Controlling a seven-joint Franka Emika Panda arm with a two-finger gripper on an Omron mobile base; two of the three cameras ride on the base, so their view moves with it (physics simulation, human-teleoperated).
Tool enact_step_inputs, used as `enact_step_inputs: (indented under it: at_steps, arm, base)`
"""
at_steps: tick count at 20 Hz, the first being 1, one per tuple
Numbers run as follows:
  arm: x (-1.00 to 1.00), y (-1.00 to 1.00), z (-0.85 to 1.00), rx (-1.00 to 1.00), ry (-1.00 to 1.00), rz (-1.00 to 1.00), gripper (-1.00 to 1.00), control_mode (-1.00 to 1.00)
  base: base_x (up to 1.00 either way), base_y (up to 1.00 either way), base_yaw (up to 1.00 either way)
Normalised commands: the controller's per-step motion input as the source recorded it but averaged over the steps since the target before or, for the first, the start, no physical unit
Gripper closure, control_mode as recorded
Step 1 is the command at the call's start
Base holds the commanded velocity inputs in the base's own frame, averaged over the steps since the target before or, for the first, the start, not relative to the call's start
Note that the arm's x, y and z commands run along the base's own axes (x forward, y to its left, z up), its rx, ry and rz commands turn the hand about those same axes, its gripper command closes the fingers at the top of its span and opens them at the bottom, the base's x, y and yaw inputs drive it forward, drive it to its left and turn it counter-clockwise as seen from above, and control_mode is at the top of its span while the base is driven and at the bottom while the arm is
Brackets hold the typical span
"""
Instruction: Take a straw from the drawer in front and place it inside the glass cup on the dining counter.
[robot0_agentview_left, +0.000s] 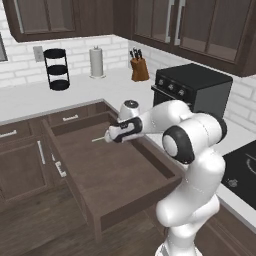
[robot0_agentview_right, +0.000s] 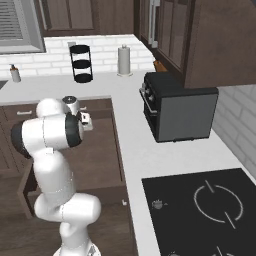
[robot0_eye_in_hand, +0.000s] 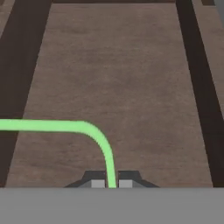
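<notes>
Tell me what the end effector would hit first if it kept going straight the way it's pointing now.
Most likely the brown wooden floor of the open drawer. The end effector, shut on the straw, looks down into the drawer, and nothing else lies ahead of it there. How far off the floor is cannot be judged.

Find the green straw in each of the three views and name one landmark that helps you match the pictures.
Left base view: the straw pokes out left of the gripper, a pale sliver above the open drawer floor, centre-left.
Right base view: I cannot make the straw out; the arm covers that spot.
Hand view: the straw rises from between the shut fingertips, bends and runs to the left edge.
Shared landmark: the drawer's brown wooden floor.
</notes>
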Motion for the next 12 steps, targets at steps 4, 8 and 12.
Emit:
enact_step_inputs:
  at_steps: [4, 8, 12]
  arm:
    - [-0.74, -0.33, 1.00, 0.03, 0.05, -0.16, 1.00, -1.00]
    - [-0.94, -0.39, 1.00, 0.00, 0.07, -0.15, 1.00, -1.00]
    - [-1.00, -0.43, 1.00, 0.00, 0.10, -0.13, 1.00, -1.00]
  base:
    - [0.00, 0.00, 0.00]
    - [0.00, 0.00, 0.00]
    - [0.00, 0.00, 0.00]
